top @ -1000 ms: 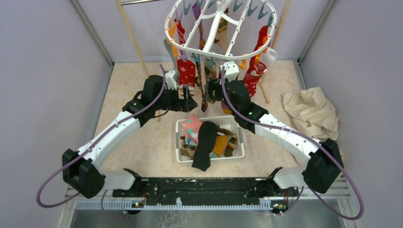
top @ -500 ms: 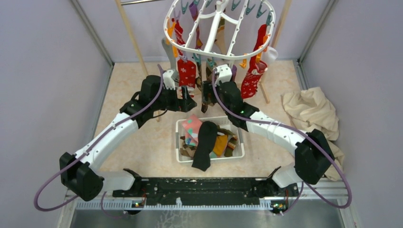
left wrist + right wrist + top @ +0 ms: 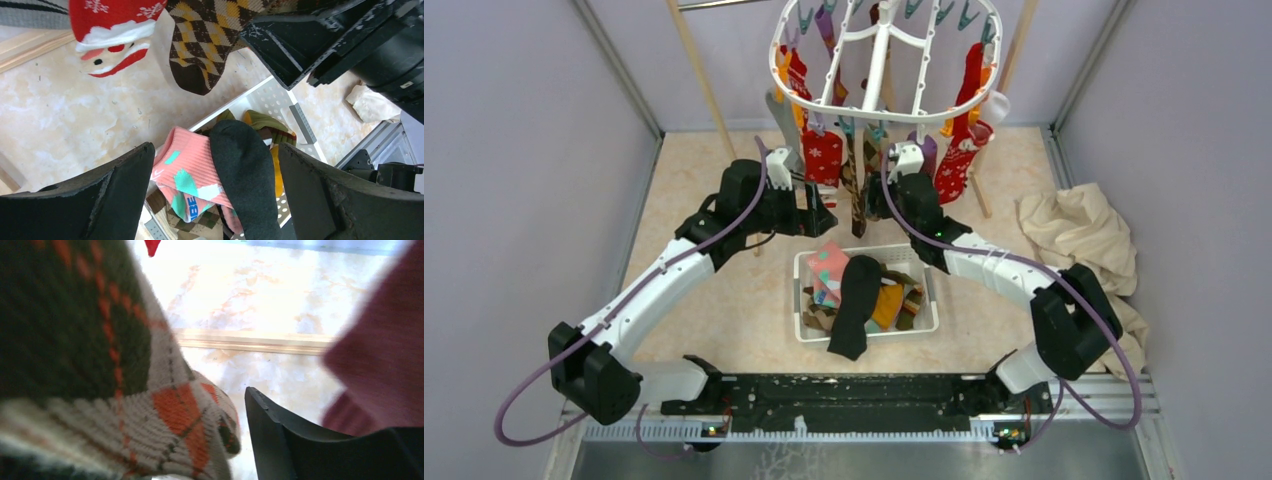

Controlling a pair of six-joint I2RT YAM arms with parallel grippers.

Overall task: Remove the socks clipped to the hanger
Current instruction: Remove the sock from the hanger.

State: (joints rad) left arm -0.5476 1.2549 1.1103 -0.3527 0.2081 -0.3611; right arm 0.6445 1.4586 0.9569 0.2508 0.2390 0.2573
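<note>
Left wrist view: my left gripper (image 3: 214, 148) hung with fingers spread wide over the white basket (image 3: 280, 96) of piled socks (image 3: 190, 170). Farther on, my right gripper (image 3: 876, 200) sat against the brown argyle sock (image 3: 200, 45); its grip I couldn't tell. Overhead, the hanger (image 3: 881, 55) held more socks clipped.

The hanger (image 3: 880, 50) hangs beyond the basket (image 3: 800, 290), socks (image 3: 822, 158) clipped around it. The 2 grippers meet beyond the basket's far rim: left gripper (image 3: 826, 218) and right gripper (image 3: 871, 200) flank a brown sock (image 3: 856, 195). 1 black sock (image 3: 852, 300) drapes over the near rim. A cloth (image 3: 1079, 235) lies right of the basket.
</note>
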